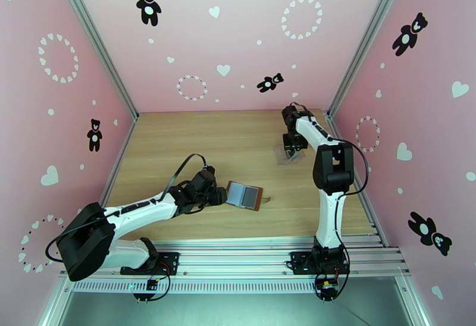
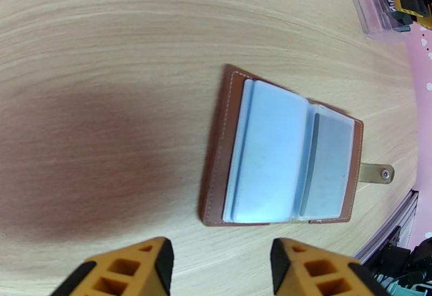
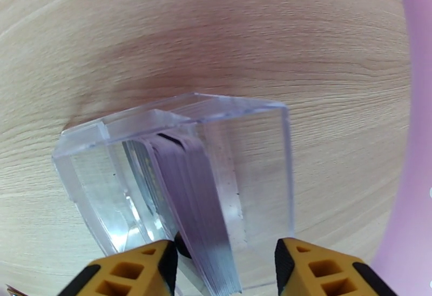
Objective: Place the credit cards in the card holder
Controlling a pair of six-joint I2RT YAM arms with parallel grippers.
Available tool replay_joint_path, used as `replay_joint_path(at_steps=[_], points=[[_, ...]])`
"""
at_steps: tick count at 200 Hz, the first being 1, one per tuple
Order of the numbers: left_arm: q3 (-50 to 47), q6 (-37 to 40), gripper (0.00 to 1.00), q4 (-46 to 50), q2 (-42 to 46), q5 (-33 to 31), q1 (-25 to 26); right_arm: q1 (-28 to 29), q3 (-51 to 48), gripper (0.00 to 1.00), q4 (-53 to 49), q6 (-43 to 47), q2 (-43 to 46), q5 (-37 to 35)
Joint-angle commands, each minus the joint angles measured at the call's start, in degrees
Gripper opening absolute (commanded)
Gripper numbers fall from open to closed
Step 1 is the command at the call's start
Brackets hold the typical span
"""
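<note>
Over on the left, the left arm stretches low across the wooden tabletop, and the left jaws stand apart with nothing between them. On the wrist camera their yellow fingertips sit just short of the card holder, bare wood showing in the gap. The brown card holder lies flat and wide open near the middle of the tabletop, toward its near edge. Its greyish see-through pockets face up, one leaf on the left and a darker one on the right. Its snap tab pokes out from the right edge, resting on the wood. Moving right and further back, well apart from the card holder, there is the clear plastic case. Inside it the credit cards stand on edge as one tight dark stack, leaning a little, their thin edges showing as fine lines. The right jaws are down at the case, parted, one yellow fingertip on each side of the stack's near end. The left one looks close against the cards, though contact cannot be told, and a clear gap shows on the other side. Behind them the right arm folds down from its base at the near right.
</note>
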State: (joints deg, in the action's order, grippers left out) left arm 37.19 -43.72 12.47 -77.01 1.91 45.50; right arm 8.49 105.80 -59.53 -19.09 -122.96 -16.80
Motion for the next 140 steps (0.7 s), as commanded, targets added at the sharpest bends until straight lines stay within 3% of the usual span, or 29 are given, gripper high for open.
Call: replay_joint_path(at_steps=[1, 90, 140], points=[[0.1, -0.1, 0.53, -0.4, -0.5, 0.4, -0.3, -0.3, 0.7, 0.5, -1.3, -0.5, 2.5, -1.2], [-0.2, -0.2, 0.53, -0.7, -0.8, 0.5, -0.3, -0.1, 0.6, 0.04, -1.6, -0.4, 3.6, 1.6], [-0.6, -0.3, 0.53, -0.6, 0.0, 0.4, -0.3, 0.2, -0.2, 0.01, -1.8, -0.9, 5.4, 4.0]])
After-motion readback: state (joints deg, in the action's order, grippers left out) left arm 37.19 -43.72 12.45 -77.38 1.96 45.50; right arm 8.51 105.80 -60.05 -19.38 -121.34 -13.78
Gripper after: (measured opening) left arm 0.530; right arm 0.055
